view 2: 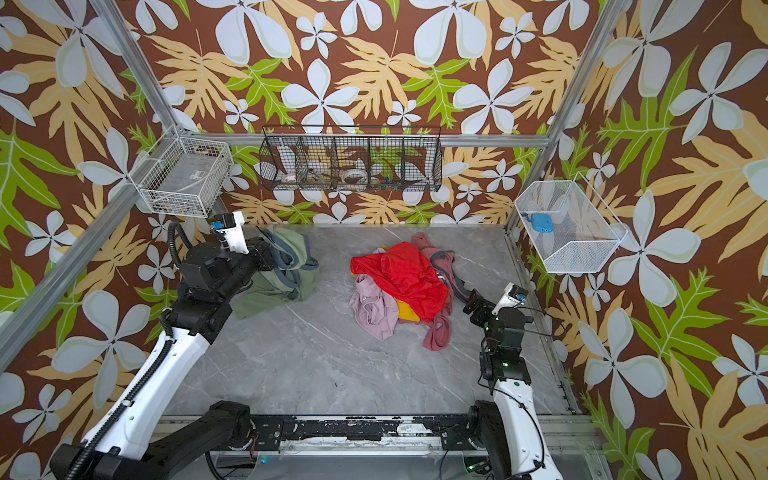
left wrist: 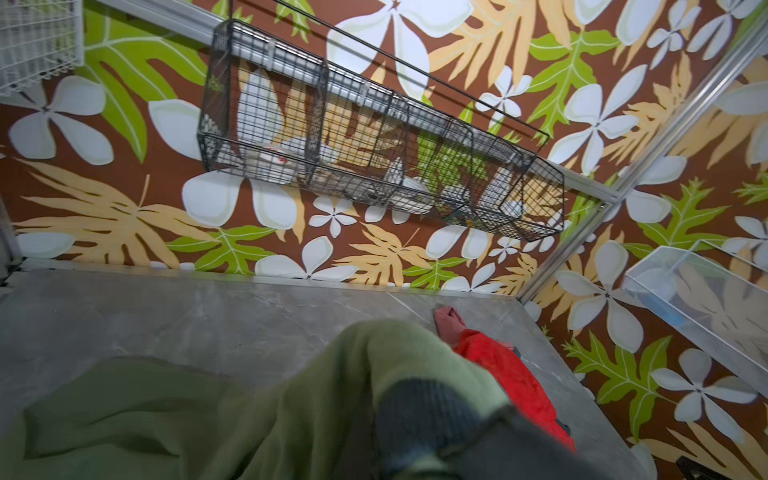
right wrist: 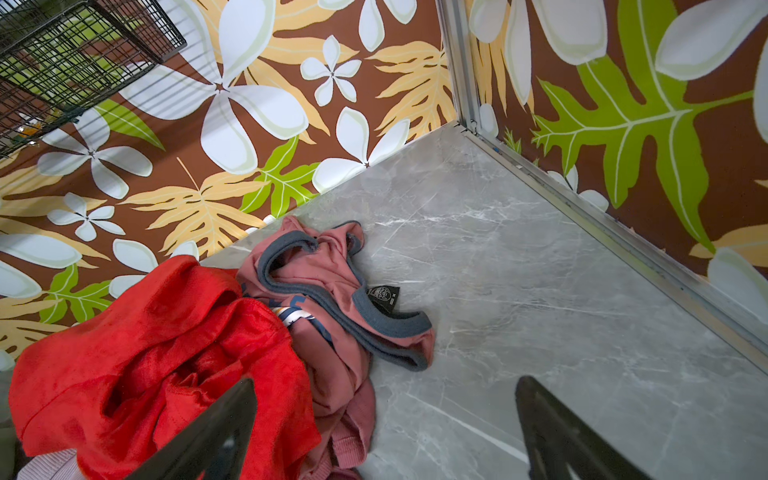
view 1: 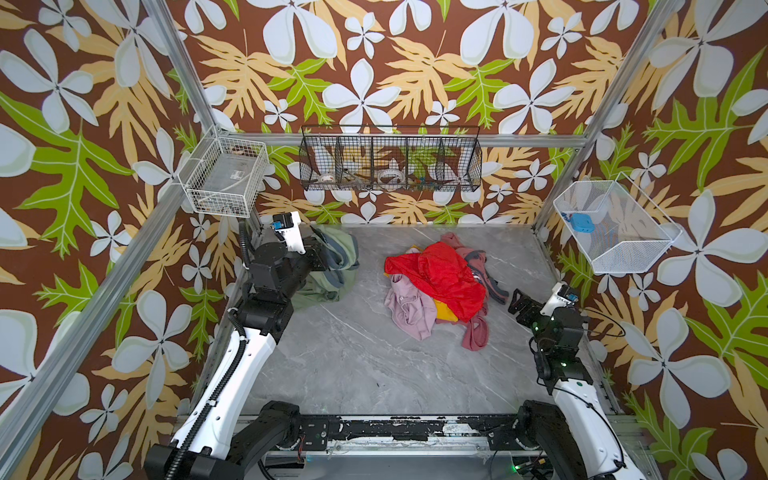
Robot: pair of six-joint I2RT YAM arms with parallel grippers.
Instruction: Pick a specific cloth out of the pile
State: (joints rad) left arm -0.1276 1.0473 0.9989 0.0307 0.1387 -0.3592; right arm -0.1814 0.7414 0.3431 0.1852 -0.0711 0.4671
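Writing: the only label found is a small black tag [right wrist: 382, 297] on the dusty-rose garment [right wrist: 328, 286] at the pile's edge, its print too small to read. Striped lettering under that garment's grey band is mostly covered. The cloth [view 1: 338, 266] is at 10 o'clock on the table [view 1: 374, 365], close to the back-left corner. Its upper part is bunched at the left gripper [view 1: 324, 258] and its lower folds rest on the marble. The left gripper's jaws are buried in the fabric and pressed together on it. The pile [view 1: 436, 286], topped by the red cloth [view 1: 444, 270], sits just 1 o'clock of centre, well apart from the cloth, with a bare strip of table between them. The table from 4 to 8 o'clock is open. The left arm is raised at the elbow, its wrist turned toward 1 o'clock. The right arm is folded low at the 3 o'clock edge. The right gripper [view 1: 518, 305] aims toward 10 o'clock, its jaws spread wide around nothing, just beside the pile's edge.
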